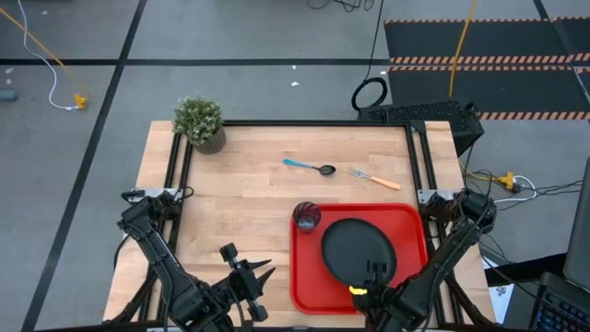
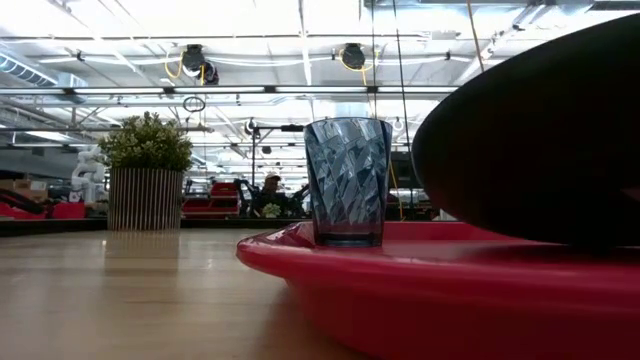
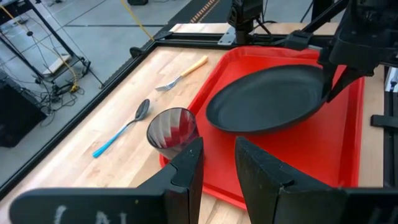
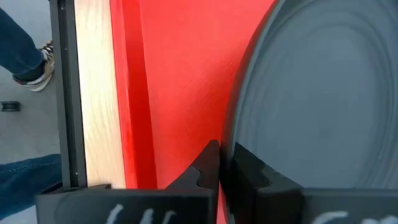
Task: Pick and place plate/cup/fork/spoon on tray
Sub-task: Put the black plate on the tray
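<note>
The black plate is over the red tray at the table's near right. It is tilted in the low view. My right gripper is shut on its near rim. The glass cup stands upright on the tray's far left corner. The blue-handled spoon and the orange-handled fork lie flat on the wood beyond the tray. My left gripper is open and empty near the table's near edge, left of the tray. My right gripper pinches the plate's near rim between its two fingers, one on the upper face and one under it. The fingers come from the table's near side. The plate is tilted with the held rim raised above the tray floor. Whether its far rim touches the tray, I cannot tell.
A potted plant stands at the table's far left corner. Black frame rails run along the table's left and right sides. Bare wood lies left of the tray. A person's leg and shoe show beside the table in the right wrist view.
</note>
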### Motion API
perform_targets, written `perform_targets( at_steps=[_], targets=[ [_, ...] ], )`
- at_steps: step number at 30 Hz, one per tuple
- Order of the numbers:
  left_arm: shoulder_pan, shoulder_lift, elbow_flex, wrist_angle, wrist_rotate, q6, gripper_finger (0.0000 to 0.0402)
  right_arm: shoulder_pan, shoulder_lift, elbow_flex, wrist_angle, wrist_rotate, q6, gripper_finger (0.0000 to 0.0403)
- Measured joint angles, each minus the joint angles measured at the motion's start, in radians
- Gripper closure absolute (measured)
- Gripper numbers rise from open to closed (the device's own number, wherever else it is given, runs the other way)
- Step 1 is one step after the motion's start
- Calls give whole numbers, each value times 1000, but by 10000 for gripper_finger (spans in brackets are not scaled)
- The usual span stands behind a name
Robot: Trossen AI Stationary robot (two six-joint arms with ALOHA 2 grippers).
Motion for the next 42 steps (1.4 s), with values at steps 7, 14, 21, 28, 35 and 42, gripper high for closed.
perform_targets(
  at_steps=[7,14,21,28,35,42],
  targets=[
    [0,0,0,3,0,0,307,-3,0,-23,76,0,-40,394],
    [0,0,0,3,12,4,307,-16,0,-105,177,-22,-59,393],
    [0,0,0,3,16,4,307,-19,0,-128,226,-31,-61,367],
    [0,0,0,3,16,2,307,-21,0,-137,239,-30,-61,310],
    [0,0,0,3,16,0,307,-21,-4,-137,241,-30,-81,280],
    [1,0,0,3,16,2,307,-21,-71,-137,235,7,-148,278]
  ],
)
